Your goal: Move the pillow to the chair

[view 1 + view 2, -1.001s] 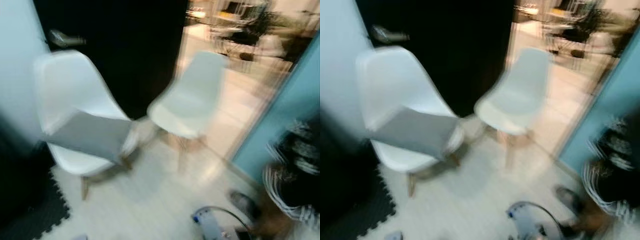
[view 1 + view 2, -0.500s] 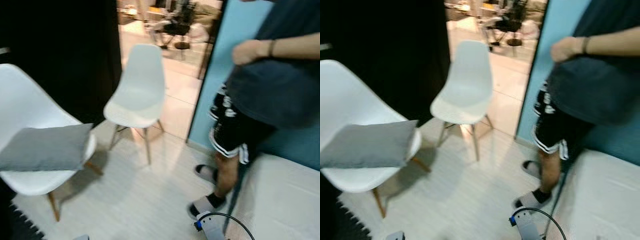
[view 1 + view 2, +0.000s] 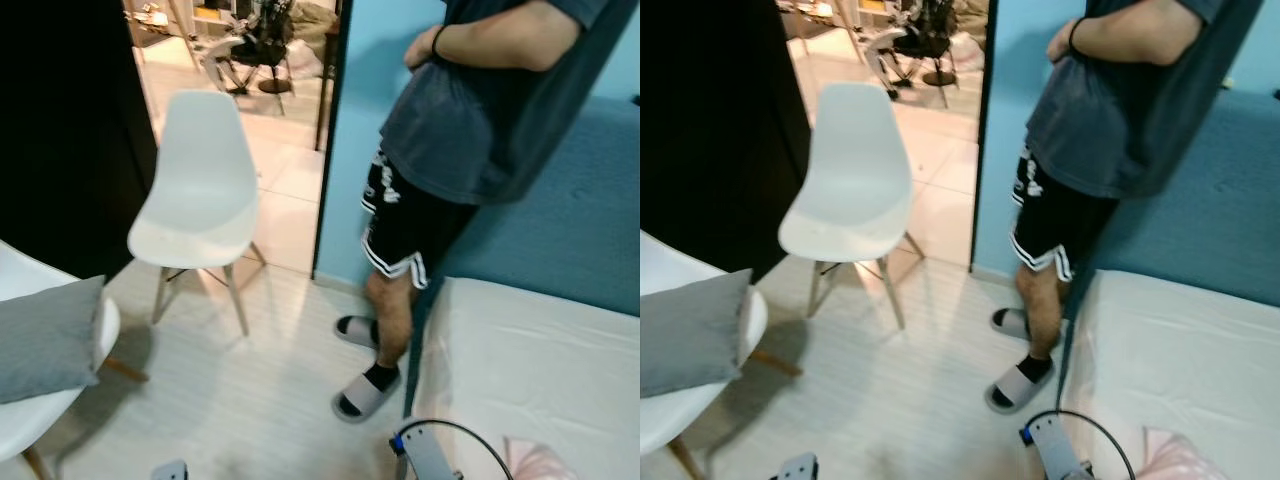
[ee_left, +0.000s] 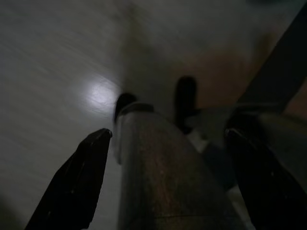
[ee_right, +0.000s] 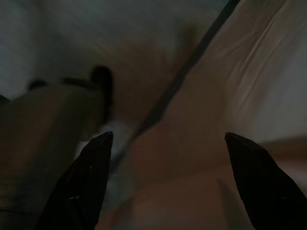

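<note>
Left end effector (image 4: 168,143) spread, pillow (image 3: 45,340) well apart

The left gripper (image 4: 165,143) has two long, tapering black fingers (image 4: 76,184) with rounded tips, matte and unmarked. Between them runs a broad grey-brown cylindrical limb (image 4: 163,177), a person's leg in dim light. The right gripper (image 5: 168,143) has the same pair of pointed black fingers (image 5: 84,184). Near the bed (image 3: 530,370), a pale grey body part (image 3: 430,460) carries a blue fitting and a looping black cable (image 3: 470,435).
</note>
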